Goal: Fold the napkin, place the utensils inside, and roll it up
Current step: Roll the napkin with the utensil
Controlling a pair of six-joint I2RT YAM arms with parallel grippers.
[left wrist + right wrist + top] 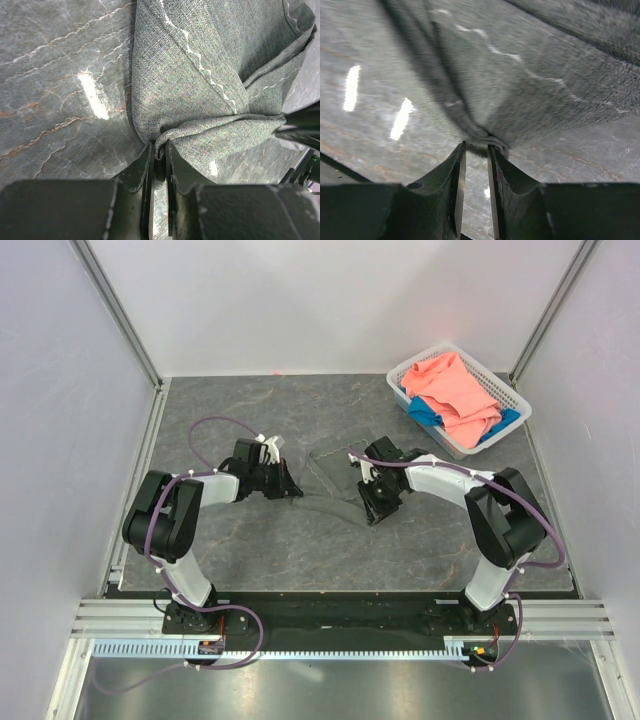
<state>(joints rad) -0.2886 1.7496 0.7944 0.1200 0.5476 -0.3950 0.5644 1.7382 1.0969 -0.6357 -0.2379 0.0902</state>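
The dark grey napkin [335, 466] hangs stretched and creased between both grippers at mid-table. My left gripper [290, 490] is shut on a bunched corner of it; the left wrist view shows cloth [200, 75] pinched between the jaws at the left gripper [160, 150], with the hem stitching running across the fold. My right gripper [378, 508] holds the opposite edge. In the right wrist view a thick rolled edge of napkin [520, 90] sits gripped across the tips of the right gripper [476, 147]. The utensils are out of view.
A white basket [512, 392] stands at the back right corner holding a salmon-pink cloth [455, 390] and a blue cloth [425, 412]. Grey walls enclose the marbled tabletop [250, 560] on three sides.
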